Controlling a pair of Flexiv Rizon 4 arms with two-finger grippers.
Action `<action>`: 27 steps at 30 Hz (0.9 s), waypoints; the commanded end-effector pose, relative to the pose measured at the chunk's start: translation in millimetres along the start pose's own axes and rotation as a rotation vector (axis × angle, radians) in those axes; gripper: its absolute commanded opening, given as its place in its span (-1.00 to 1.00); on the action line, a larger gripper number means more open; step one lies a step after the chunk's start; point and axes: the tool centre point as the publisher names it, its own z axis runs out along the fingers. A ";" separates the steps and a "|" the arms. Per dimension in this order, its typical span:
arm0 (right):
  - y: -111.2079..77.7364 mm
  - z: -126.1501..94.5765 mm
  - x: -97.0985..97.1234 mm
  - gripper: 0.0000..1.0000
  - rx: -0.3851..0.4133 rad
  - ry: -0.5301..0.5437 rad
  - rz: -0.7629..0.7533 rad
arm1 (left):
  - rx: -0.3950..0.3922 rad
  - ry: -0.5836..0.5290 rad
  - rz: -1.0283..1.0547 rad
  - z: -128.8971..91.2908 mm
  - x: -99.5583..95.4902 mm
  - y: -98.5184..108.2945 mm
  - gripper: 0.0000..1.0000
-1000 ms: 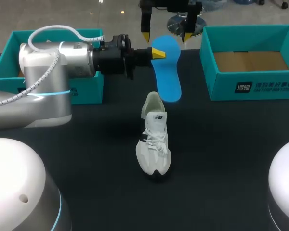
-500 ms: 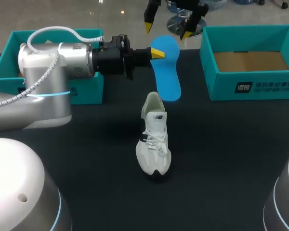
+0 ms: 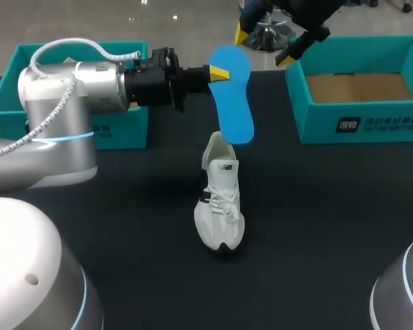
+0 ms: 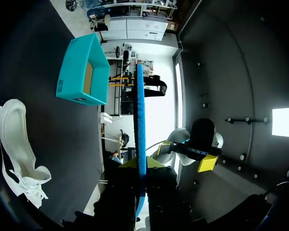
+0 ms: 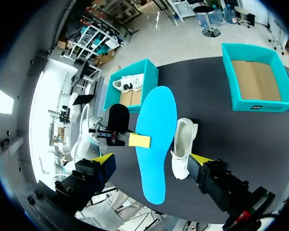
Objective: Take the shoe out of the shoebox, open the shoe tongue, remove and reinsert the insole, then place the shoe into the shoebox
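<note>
A white shoe [image 3: 220,203] stands upright on the black table, toe toward me. Above its heel hangs a blue insole [image 3: 233,96], with my left gripper [image 3: 219,72] shut on its upper edge. In the left wrist view the insole [image 4: 140,125] shows edge-on between the fingers, and the shoe [image 4: 14,144] lies off to the side. My right gripper [image 3: 265,47] is open, high behind the insole and not touching it. From the right wrist view the insole [image 5: 156,144], the shoe [image 5: 183,144] and the left gripper [image 5: 137,140] lie below my open right gripper [image 5: 151,159].
An empty teal shoebox [image 3: 385,124] stands at the back right. A second teal box [image 3: 127,130] sits at the back left, partly behind my left arm; the right wrist view shows a white shoe inside that box [image 5: 132,84].
My right gripper has swung to the right, away from the insole. The left arm has lifted the insole slightly. The shoe has not moved.
</note>
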 end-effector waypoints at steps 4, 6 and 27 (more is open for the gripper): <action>-9.6 1.5 -18.0 1.00 -0.002 0.432 -0.010 | -0.006 -0.002 -0.001 -3.2 1.5 1.2 -1.00; -9.4 4.2 -19.7 1.00 0.009 0.381 0.007 | -0.005 -0.001 -0.003 -3.4 1.3 1.2 -1.00; -24.8 22.2 -65.5 1.00 -0.110 0.665 0.062 | -0.097 -0.040 0.014 -7.8 5.5 6.2 -1.00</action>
